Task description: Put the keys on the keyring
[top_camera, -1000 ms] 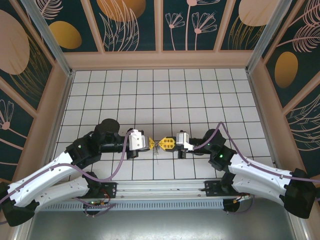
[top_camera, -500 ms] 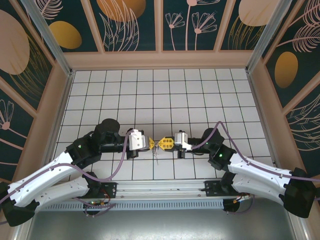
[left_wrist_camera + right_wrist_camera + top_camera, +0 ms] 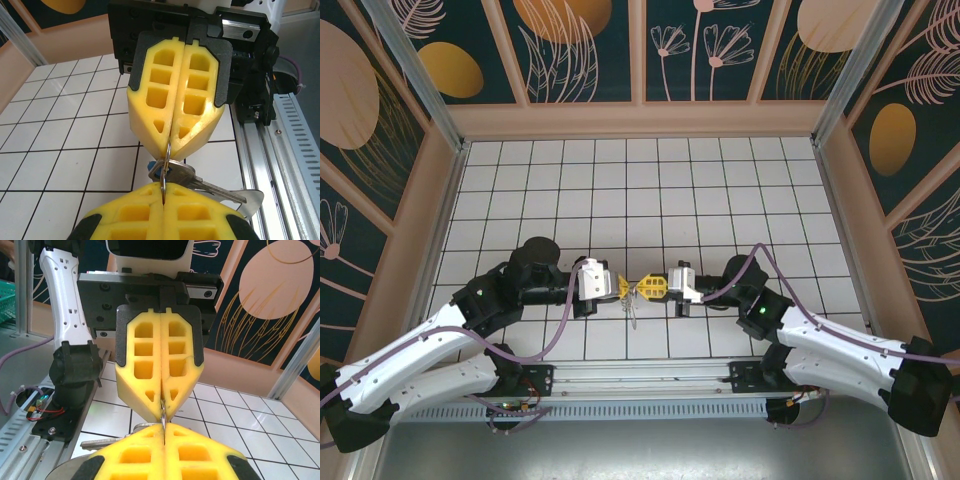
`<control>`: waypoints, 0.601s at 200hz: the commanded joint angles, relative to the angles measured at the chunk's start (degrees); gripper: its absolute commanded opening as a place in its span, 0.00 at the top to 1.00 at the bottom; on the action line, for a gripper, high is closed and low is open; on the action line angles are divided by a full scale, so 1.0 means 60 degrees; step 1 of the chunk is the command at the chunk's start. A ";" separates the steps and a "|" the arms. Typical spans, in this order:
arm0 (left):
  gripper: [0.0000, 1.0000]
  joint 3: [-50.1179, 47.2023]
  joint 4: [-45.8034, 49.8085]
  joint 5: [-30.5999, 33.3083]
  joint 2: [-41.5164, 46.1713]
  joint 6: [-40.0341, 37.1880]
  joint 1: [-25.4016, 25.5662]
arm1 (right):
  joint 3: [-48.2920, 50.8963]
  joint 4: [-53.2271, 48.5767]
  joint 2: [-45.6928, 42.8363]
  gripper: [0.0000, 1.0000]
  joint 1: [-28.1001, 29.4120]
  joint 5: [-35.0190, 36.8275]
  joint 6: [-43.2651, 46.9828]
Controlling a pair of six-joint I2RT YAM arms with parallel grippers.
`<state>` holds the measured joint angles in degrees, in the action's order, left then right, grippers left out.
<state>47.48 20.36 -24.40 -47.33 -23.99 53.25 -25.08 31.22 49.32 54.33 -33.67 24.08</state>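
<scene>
Two claws, one ring, well above the table [image 3: 720,200].
My left claw [image 3: 618,288] and right claw [image 3: 644,289] meet tip to tip, each closed tight on the thin ring [image 3: 167,156]. The key [image 3: 200,184] hangs beneath, touching the ring. I cannot tell whether it is threaded on.

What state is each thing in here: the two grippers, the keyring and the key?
left gripper: jaws shut on the keyring.
right gripper: jaws shut on the keyring from the opposite side.
keyring: pinched at both ends, held up between the two grippers.
blue-headed key: hanging at the keyring; whether it is threaded on cannot be told.
</scene>
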 commanded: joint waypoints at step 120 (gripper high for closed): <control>1.00 0.0331 -0.0573 -0.0298 -0.0066 0.0072 0.0025 | 0.0152 -0.0338 -0.0479 1.00 0.0801 0.1959 0.1869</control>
<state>47.48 19.97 -23.97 -47.90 -23.97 53.17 -24.77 27.97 47.59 58.30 -24.84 32.82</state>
